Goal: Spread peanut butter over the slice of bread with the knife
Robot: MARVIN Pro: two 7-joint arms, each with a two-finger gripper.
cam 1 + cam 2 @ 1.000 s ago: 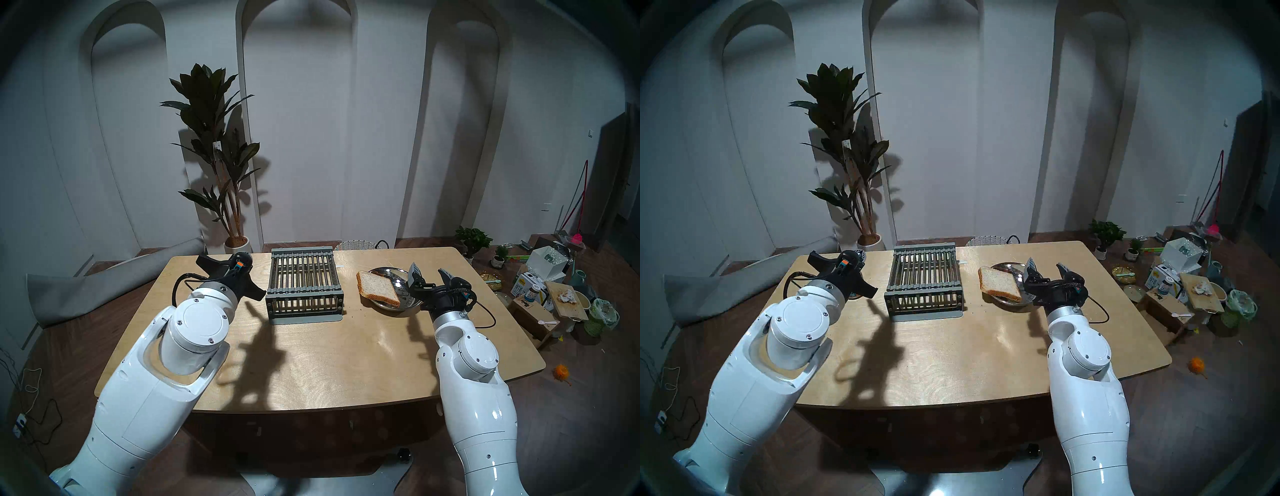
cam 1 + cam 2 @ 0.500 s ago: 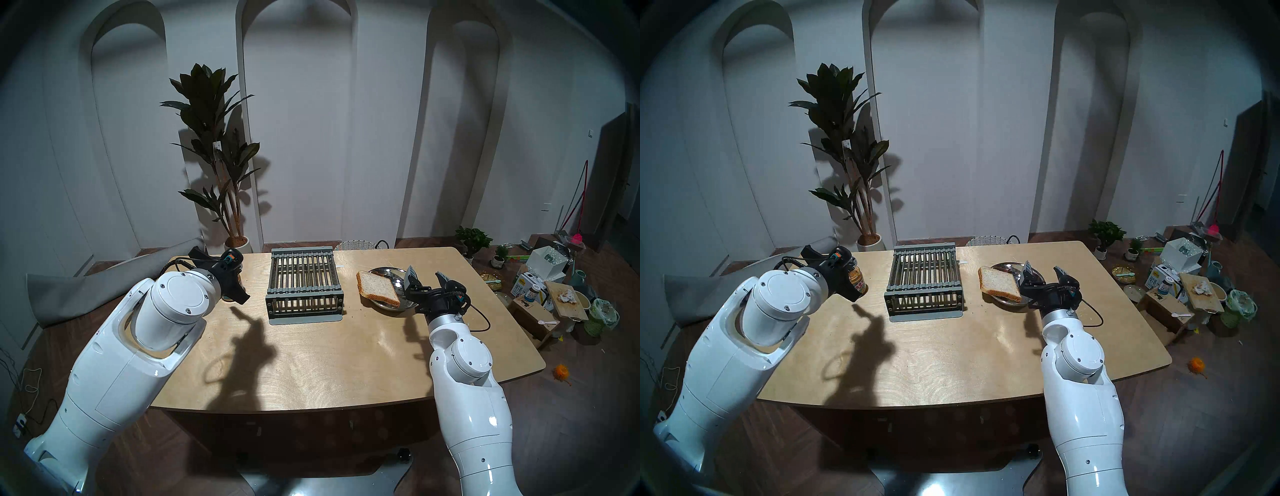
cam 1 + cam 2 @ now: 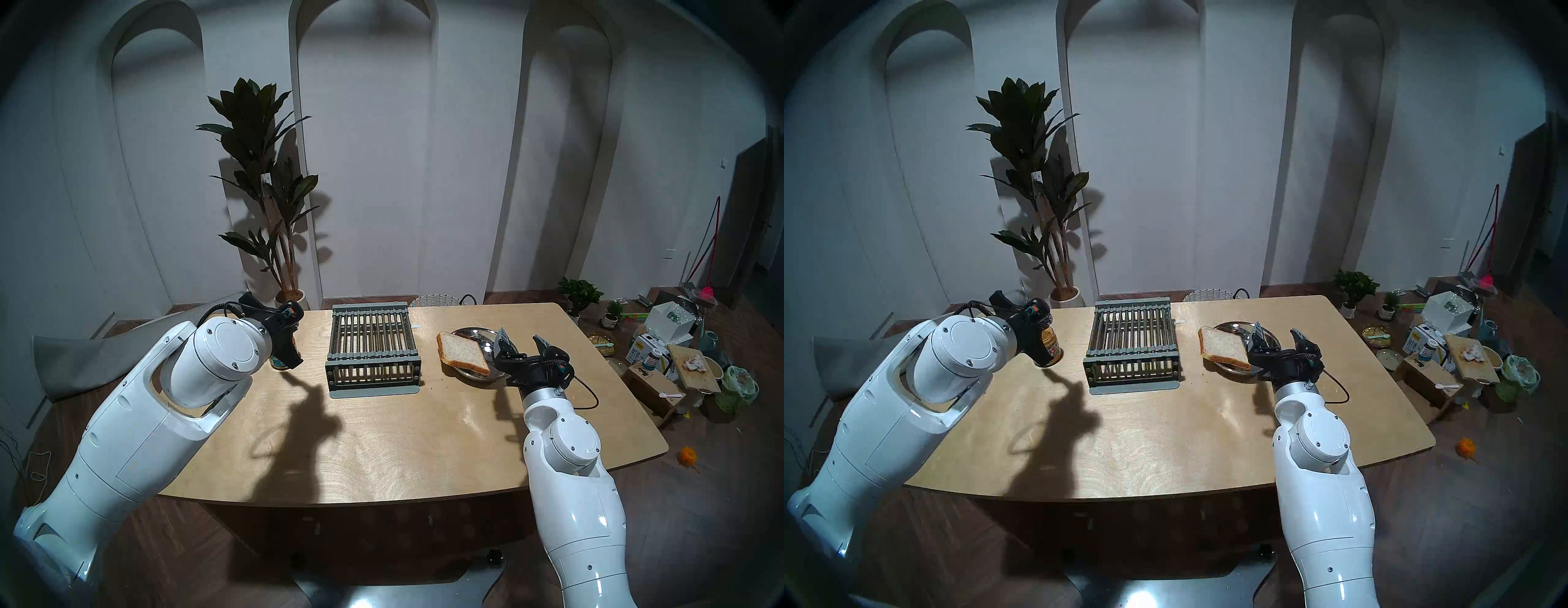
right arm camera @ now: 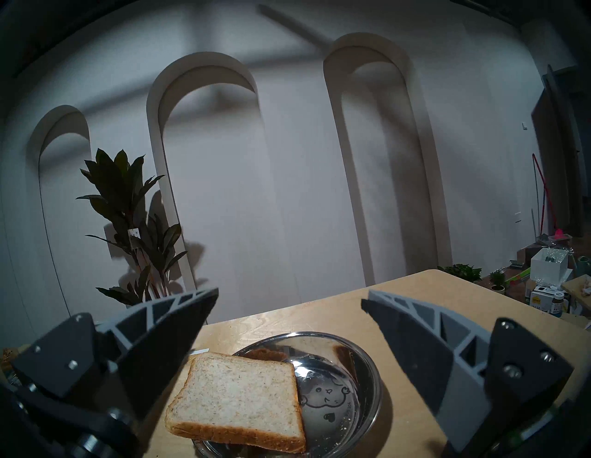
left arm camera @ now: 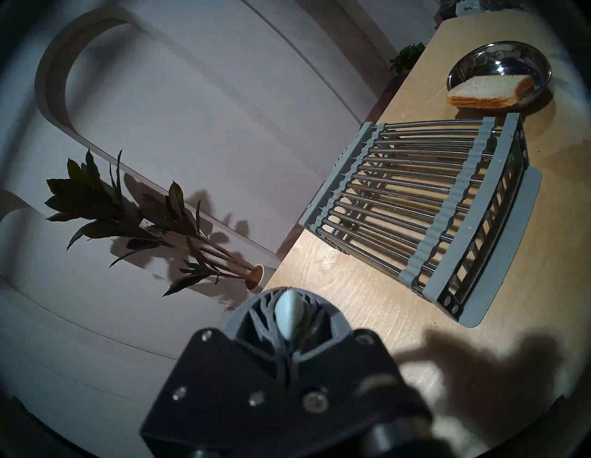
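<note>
Beside the peanut butter jar (image 3: 1050,346), my left gripper (image 5: 289,315) clamped the knife (image 5: 288,311); right gripper (image 4: 289,302) gaped. A misjudged dip could topple the jar.

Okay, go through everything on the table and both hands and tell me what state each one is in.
Left hand: shut on the pale blue-handled knife.
Right hand: open, holding nothing.
Small clear peanut butter jar: upright on the table.
Squarish wholemeal bread slice: unspread, tilted over the bowl's rim.
Round steel bowl: upright, holding the bread.
</note>
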